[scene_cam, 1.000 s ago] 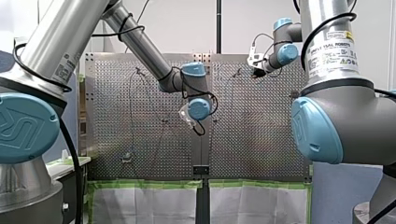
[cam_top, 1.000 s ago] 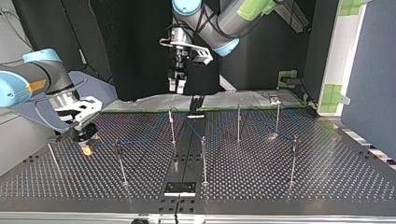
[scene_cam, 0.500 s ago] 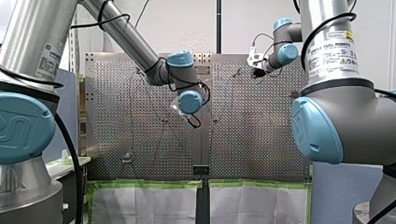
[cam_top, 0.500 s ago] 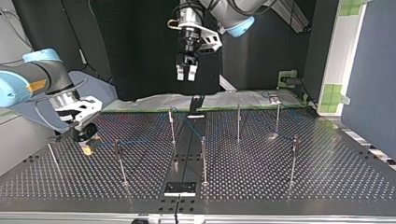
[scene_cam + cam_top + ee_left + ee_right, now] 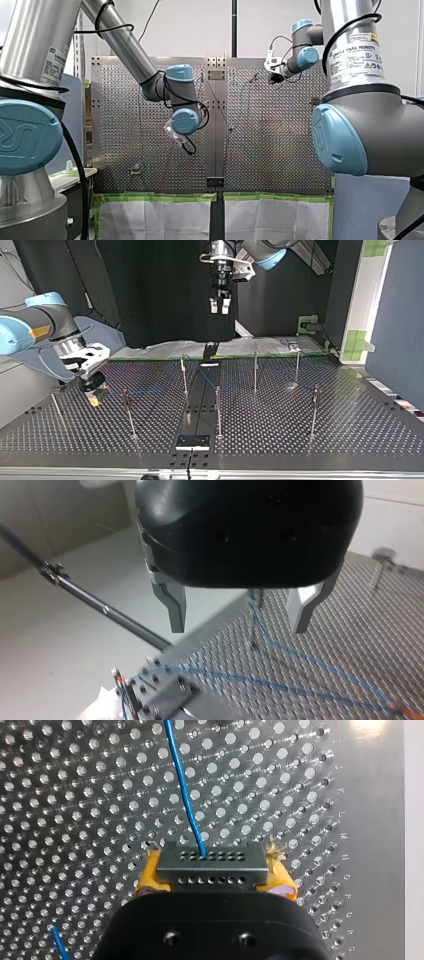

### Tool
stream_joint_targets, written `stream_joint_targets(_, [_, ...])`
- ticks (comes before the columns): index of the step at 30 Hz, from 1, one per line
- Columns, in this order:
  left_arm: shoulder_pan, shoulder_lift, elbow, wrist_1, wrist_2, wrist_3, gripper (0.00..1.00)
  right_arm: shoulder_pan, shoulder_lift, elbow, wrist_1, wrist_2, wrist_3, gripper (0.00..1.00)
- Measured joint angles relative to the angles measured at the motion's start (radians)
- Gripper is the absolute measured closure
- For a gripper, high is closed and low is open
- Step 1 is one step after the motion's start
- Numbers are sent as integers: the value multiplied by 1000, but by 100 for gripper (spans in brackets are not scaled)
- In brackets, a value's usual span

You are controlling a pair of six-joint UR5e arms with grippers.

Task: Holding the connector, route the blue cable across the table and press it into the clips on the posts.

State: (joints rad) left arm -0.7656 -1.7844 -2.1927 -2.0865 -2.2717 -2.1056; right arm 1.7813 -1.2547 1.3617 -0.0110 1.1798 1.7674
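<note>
Judging from the top view, the routing is under way but not finished. Nearest the camera, thin metal posts (image 5: 218,410) rise upright from the counter (image 5: 300,440), a dull steel sheet drilled in a regular grid of round holes, with a small black plate (image 5: 192,441) at its near edge. A little further in, at that view's left, my right end effector (image 5: 93,392) sits low over the counter, closed on the connector (image 5: 211,867). This is a flat grey rectangular block with two rows of small holes, pinched between worn, frayed yellow pads (image 5: 150,876). The blue cable (image 5: 182,785), thin, smooth and pliant, leaves the connector's face and trails across the holes toward the middle posts. It seems to run up at their tops, and I cannot tell whether it is seated on any post, so pressing it in is likely what remains. Furthest back, my left end effector (image 5: 220,305), black-bodied with angular metal fingers (image 5: 175,610), hangs high above the counter's far edge, spread open and empty, well apart from the cable.
</note>
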Motion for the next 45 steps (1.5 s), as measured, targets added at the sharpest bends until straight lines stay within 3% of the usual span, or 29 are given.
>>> stream_joint_targets(18, [12, -160, -186, 51, -15, 5, 0, -6, -1, 0, 0, 1, 0, 100])
stream_joint_targets(33, [12, -166, -336, 75, -13, 56, 0, -6, 0, 3, -1, 5, -2, 100])
stream_joint_targets(45, [12, -166, -345, 78, -13, 61, 0, -6, 0, 3, -1, 6, -3, 100])
